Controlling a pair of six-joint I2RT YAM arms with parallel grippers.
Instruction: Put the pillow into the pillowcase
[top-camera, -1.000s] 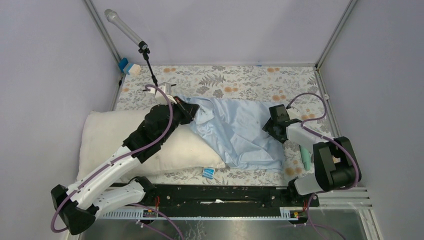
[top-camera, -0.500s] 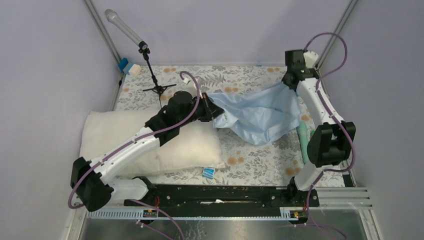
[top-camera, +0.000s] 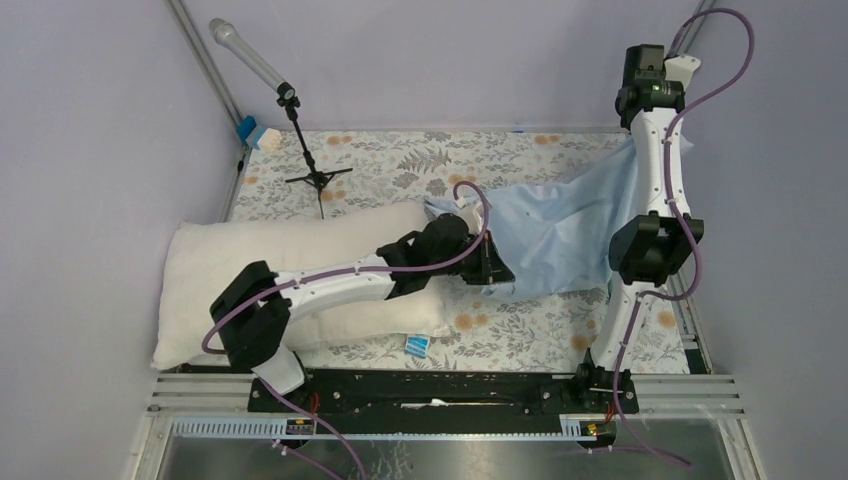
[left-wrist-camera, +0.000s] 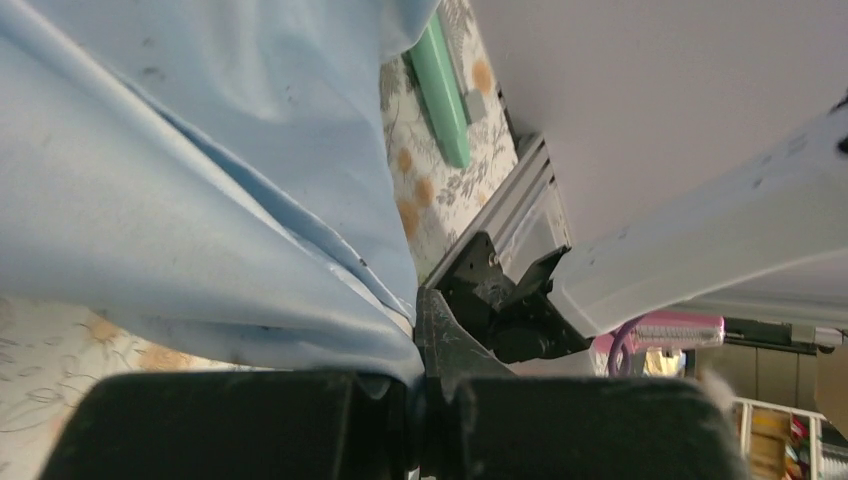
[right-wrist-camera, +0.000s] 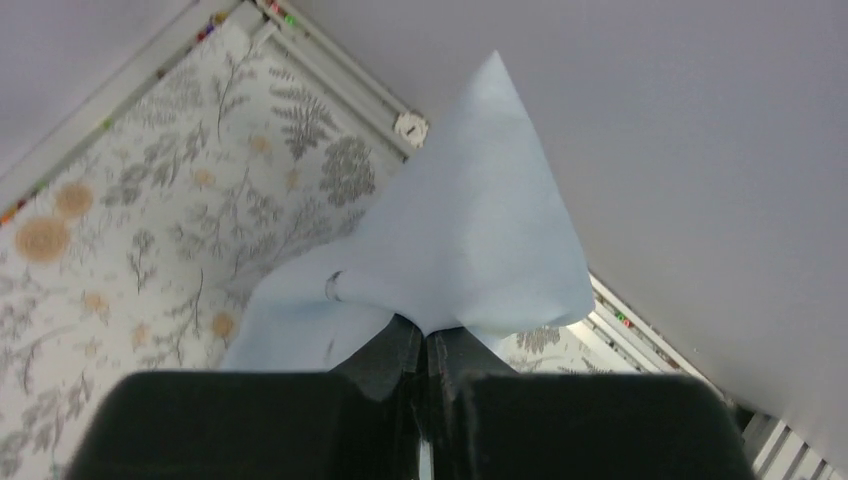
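While the pillow (top-camera: 250, 262) lies flat along the left side of the bench (top-camera: 400, 160) (which is covered by a grey floral tablecloth), the pillowcase (top-camera: 545, 235) hangs stretched between the two arms, to the pillow's right and outside it. The left arm reaches across the pillow's near half. Its left end effector (top-camera: 495, 270) is clamped on a fold of the light-blue fabric just past the pillow's right end; in the left wrist view the fingers (left-wrist-camera: 250, 420) are pressed together with the cloth running down into the seam between them. The right arm stands tall at the right edge of the bench. In its wrist view the right end effector (right-wrist-camera: 425, 345) pinches a corner of the pillowcase, and a pointed flap rises above the closed fingers. The sheet slopes down from that raised corner toward the left grip, and its lower edge seems to brush the tablecloth, though the overhead view does not settle this. A microphone on a stand (top-camera: 290, 100) sits at the far left, and a mint-green bar (left-wrist-camera: 440, 90) lies near the right rail.
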